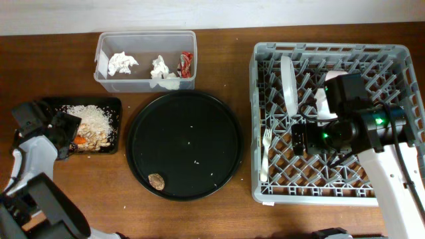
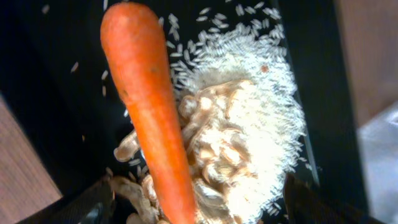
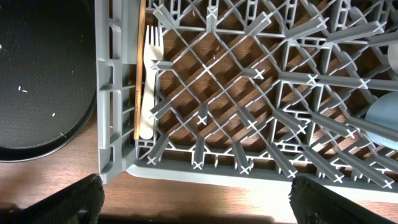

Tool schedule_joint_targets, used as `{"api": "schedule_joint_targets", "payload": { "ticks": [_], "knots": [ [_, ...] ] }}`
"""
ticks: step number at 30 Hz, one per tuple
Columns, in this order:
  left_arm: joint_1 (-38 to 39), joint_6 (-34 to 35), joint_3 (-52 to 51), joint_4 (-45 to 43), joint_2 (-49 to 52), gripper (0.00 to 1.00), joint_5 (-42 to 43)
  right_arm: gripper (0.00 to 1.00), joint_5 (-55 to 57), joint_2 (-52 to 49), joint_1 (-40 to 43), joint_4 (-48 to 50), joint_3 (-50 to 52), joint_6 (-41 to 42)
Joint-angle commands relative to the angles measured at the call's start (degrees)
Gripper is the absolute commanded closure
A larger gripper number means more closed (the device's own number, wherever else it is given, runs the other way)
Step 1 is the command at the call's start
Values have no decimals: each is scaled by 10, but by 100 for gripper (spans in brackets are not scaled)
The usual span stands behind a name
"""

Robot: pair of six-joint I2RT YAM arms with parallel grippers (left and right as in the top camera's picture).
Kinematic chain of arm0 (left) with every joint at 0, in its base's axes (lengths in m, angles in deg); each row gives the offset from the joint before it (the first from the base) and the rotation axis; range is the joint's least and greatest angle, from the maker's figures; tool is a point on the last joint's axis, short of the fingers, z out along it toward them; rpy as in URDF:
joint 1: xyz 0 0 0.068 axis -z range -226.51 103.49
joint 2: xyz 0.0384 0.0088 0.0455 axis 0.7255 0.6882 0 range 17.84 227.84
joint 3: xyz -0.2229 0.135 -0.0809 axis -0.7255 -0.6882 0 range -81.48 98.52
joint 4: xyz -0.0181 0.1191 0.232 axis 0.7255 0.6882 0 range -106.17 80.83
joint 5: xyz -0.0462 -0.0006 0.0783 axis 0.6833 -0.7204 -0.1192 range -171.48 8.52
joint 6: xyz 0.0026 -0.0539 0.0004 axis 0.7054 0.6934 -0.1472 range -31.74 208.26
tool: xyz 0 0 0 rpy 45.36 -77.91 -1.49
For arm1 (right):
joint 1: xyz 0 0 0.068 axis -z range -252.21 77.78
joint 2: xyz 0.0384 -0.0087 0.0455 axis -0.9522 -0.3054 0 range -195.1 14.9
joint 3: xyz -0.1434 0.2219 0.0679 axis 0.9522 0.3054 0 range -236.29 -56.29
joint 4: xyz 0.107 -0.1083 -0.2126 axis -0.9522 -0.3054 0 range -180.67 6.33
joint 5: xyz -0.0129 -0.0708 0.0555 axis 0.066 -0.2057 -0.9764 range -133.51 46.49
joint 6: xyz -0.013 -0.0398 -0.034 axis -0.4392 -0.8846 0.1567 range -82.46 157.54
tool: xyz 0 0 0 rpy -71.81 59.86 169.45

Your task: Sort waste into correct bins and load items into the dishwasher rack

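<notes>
An orange carrot (image 2: 149, 106) lies on beige food scraps (image 2: 242, 143) in the shallow black tray (image 1: 113, 106). My left gripper (image 1: 66, 133) is low over it, open, with a finger on each side of the carrot and not touching it. The clear tub (image 1: 103, 63) holds white tissues (image 1: 123, 64) and a red wrapper (image 1: 186, 64). A brown lump (image 1: 157, 180) lies on the round black tray (image 1: 143, 133). My right gripper (image 3: 196, 193) is open and empty over the grey rack (image 1: 259, 186). A pale fork (image 3: 149, 81) lies along its left side. A grey-white bowl (image 1: 288, 83) stands on edge.
A light blue cup (image 3: 382, 118) shows at the right edge of the right wrist view. A white thing (image 1: 321, 99) is partly hidden under my right arm. Rice grains are scattered on the round tray. No pink bowl is in view.
</notes>
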Motion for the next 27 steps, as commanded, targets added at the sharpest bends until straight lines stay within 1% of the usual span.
{"api": "schedule_joint_targets", "payload": {
  "ticks": [1, 3, 4, 6, 7, 10, 12, 13, 15, 17, 20, 25, 27],
  "knots": [
    [24, -11, 27, 49, -85, 1, 22, 1, -8, -1, 4, -2, -1, -6],
    [58, -20, 27, 96, -117, 1, 44, 1, -8, -1, 4, -2, -1, -6],
    [83, -20, 27, 134, -127, 1, 51, 1, -8, -1, 4, -2, -1, -6],
    [178, -20, 26, 265, -133, 1, 61, 1, -8, -1, 4, -2, -1, -6],
    [241, -25, 22, 323, -133, 1, 58, 1, -8, -1, 4, -1, 0, -6],
    [357, -31, 4, 380, -131, 1, 31, 1, -8, -1, 4, -2, -1, -6],
    [422, -30, -46, 379, -131, 1, 31, 1, -8, -1, 4, -2, 0, -6],
    [429, -25, -62, 376, -131, 1, 31, 1, -8, -1, 4, -2, 0, -6],
    [431, -4, -101, 358, -131, 1, 31, 1, -8, -1, 4, -2, 0, -6],
    [431, -5, -132, 307, -131, 1, 31, 1, -8, -1, 4, -2, 0, -6],
    [431, -7, -146, 266, -130, 1, 30, 1, -8, -1, 4, -3, 0, -6],
    [431, -7, -146, 255, -130, 1, 12, 1, -8, -1, 4, -4, 0, -6],
    [431, -7, -146, 249, -113, 2, 12, 1, -8, -1, 4, -4, 0, -6]
  ]
}}
